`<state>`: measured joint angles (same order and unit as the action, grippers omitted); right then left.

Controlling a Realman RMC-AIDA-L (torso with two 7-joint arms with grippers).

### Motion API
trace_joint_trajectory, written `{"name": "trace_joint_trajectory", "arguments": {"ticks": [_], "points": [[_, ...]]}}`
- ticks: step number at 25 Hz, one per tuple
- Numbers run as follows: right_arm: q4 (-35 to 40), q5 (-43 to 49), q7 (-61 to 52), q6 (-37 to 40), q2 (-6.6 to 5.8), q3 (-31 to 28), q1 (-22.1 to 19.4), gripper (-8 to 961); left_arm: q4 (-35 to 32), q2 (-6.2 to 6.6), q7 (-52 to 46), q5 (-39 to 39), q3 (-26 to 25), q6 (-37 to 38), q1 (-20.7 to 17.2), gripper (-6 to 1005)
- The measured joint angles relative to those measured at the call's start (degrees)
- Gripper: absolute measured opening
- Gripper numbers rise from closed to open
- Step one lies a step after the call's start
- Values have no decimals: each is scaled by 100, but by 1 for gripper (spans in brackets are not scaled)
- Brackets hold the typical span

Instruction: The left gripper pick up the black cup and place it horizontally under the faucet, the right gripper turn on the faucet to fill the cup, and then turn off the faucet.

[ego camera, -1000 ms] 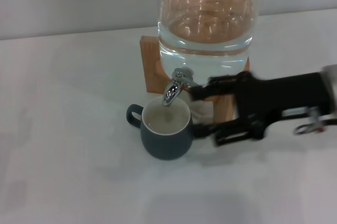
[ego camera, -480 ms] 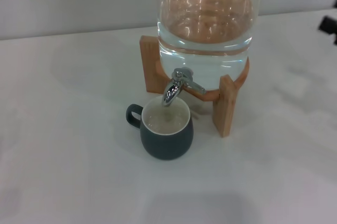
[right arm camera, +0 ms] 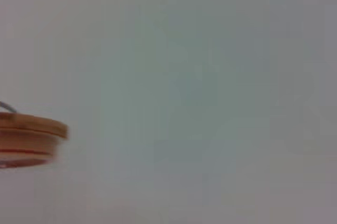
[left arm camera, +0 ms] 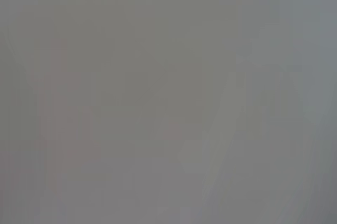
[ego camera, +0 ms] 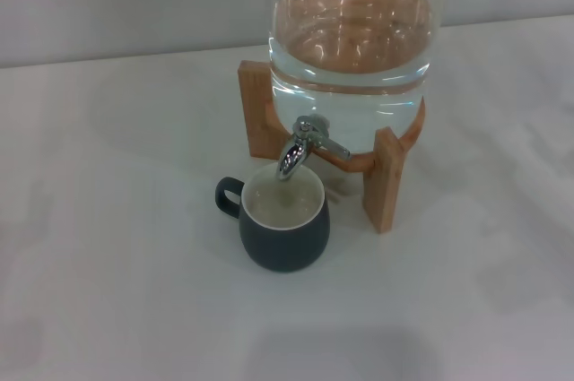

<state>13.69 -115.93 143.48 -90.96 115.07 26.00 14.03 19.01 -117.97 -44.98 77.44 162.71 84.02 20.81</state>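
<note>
The black cup (ego camera: 284,223) stands upright on the white table, its cream inside showing and its loop handle pointing left. It sits directly under the spout of the chrome faucet (ego camera: 302,146), whose short lever points to the right. No stream of water shows. The faucet is fitted to the big glass jar (ego camera: 352,49), which holds water. Neither gripper shows in the head view. The left wrist view shows only a blank grey surface. The right wrist view shows only the jar's wooden lid (right arm camera: 29,138) against a pale wall.
The jar rests on a wooden stand (ego camera: 387,179) with legs behind and to the right of the cup. The white table (ego camera: 117,246) spreads to the left and front of the cup. A pale wall runs along the back.
The right gripper was at the faucet lever beside the cup one second ago. It drew away to the right and has left the head view. The cup has not moved.
</note>
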Motion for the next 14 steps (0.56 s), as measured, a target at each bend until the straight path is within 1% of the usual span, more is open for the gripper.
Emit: {"name": "trace_joint_trajectory", "arguments": {"ticks": [1, 5, 8, 14], "points": [[0, 0, 0, 0, 0, 0, 0, 795, 0, 0, 0, 0, 0, 0, 0, 625], [-443, -308, 352, 72, 6, -6, 1, 795, 0, 37, -28, 2, 0, 17, 18, 625], [-645, -329, 622, 175, 6, -55, 0, 795, 0, 40, 1, 4, 0, 25, 19, 625], [-756, -330, 752, 313, 7, -164, -18, 795, 5, 20, 12, 17, -21, 53, -6, 625]]}}
